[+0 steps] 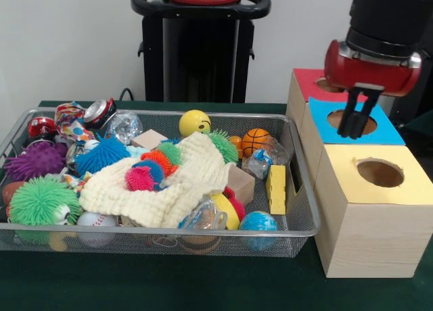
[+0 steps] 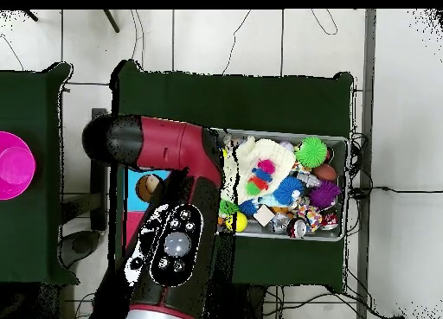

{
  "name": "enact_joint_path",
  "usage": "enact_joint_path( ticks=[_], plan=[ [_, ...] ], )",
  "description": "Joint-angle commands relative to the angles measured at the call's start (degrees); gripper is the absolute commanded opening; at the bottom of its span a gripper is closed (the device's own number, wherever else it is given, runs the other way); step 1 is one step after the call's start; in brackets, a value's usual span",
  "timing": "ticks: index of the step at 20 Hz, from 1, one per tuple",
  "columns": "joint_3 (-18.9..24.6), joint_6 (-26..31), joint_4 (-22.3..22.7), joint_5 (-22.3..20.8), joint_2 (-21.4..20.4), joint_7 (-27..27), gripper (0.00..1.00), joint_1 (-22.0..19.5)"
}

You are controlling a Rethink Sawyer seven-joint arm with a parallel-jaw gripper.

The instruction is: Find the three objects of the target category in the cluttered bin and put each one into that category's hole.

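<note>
From the front, your end effector (image 1: 356, 115) hangs over the blue-topped box (image 1: 392, 128), its dark fingers drawn close together with nothing visible between them. Beside it sit a red-topped box (image 1: 308, 81) and a yellow-topped box (image 1: 379, 203), each with a round hole. The wire bin (image 1: 298, 223) is packed: a cream cloth (image 1: 183, 182) sprawls beside spiky balls — green (image 1: 40, 199), blue (image 1: 101, 155), purple (image 1: 37, 159) — plus a crushed can (image 1: 98, 111), a yellow ball (image 1: 195, 122) and a small basketball (image 1: 256, 140). Which category is the target you can't tell; the spiky balls look soft and light, so pinch across the middle.

From overhead, the arm (image 2: 177, 220) covers the boxes; the bin (image 2: 339, 143) lies beside it on the green desk (image 2: 234, 95).
</note>
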Motion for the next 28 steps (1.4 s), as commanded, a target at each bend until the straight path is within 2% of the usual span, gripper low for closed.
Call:
enact_joint_path(
  ticks=[1,9,16,22,28],
  plan=[
    [3.9,2.0,5.1,-6.5,-1.7,-3.2,0.00,-5.1],
    [6.5,1.8,9.9,-11.7,-6.2,-8.1,0.00,-10.1],
    [9.0,-1.8,14.9,-17.0,-8.5,-11.2,0.00,-15.2],
    [11.7,-3.9,15.9,-21.5,-9.6,-13.2,0.00,-19.4],
    [15.2,-4.9,14.3,-26.5,-9.1,-13.9,0.00,-23.5]
  ],
)
